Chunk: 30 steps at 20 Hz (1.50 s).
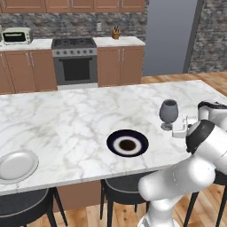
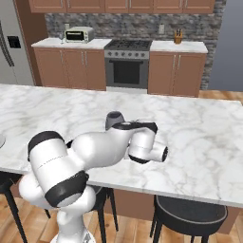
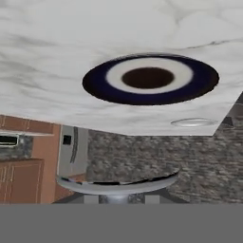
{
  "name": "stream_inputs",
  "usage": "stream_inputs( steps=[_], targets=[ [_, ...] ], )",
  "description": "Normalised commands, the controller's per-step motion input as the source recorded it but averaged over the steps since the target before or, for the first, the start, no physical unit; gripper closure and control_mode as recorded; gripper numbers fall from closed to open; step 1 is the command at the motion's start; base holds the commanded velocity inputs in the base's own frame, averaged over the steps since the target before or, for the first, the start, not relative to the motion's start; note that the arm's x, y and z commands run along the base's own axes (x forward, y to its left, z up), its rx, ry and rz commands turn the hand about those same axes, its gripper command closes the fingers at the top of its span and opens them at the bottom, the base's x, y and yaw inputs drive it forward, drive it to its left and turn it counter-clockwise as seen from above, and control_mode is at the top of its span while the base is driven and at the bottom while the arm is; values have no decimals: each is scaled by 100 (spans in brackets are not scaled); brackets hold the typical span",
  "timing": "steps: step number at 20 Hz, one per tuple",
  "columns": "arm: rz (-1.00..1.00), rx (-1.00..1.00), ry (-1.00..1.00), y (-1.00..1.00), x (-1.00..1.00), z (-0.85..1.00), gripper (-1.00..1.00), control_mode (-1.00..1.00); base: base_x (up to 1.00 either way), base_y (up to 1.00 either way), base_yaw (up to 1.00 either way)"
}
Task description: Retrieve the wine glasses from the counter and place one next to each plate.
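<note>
A grey-blue wine glass (image 1: pixel 169 111) stands upright over the right part of the marble island, its foot well above the top. My gripper (image 1: pixel 174 125) comes in from the right at stem height and is shut on it. A dark-rimmed plate (image 1: pixel 127 143) with a white ring lies just left of the glass. A light-grey plate (image 1: pixel 17 165) sits at the island's near left edge. In the upside-down hand view the glass's foot (image 3: pixel 118 182) curves close in front, with the dark plate (image 3: pixel 150 78) and the pale plate (image 3: pixel 193 122) beyond. In the right base view my forearm hides all but the glass's bowl (image 2: pixel 114 118).
Black stools (image 1: pixel 126 188) stand under the island's near edge. Across the floor, the counter (image 1: pixel 119 41) on brown cabinets flanks a stove (image 1: pixel 74 60), with a toaster oven (image 1: pixel 17 35) on its left stretch and a knife block (image 1: pixel 116 33) on its right.
</note>
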Motion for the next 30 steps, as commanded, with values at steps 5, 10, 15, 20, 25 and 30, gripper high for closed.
stream_inputs(
  steps=[5, 10, 15, 20, 25, 30],
  targets=[
    [0, -8, 32, 21, 25, -17, 100, -100, 0, 0, 0],
    [2, -8, 7, 17, 2, -16, 100, -100, 0, 0, 0],
    [4, 0, -2, 8, 0, -21, 100, -100, 0, 0, 0],
    [6, 0, -7, 8, 0, -20, 100, -100, 0, 0, 0],
    [5, 0, -1, 0, 6, -16, 100, -100, 0, 0, 0],
    [5, 0, 0, 0, 13, -28, 100, -100, 0, 0, 0]
  ],
)
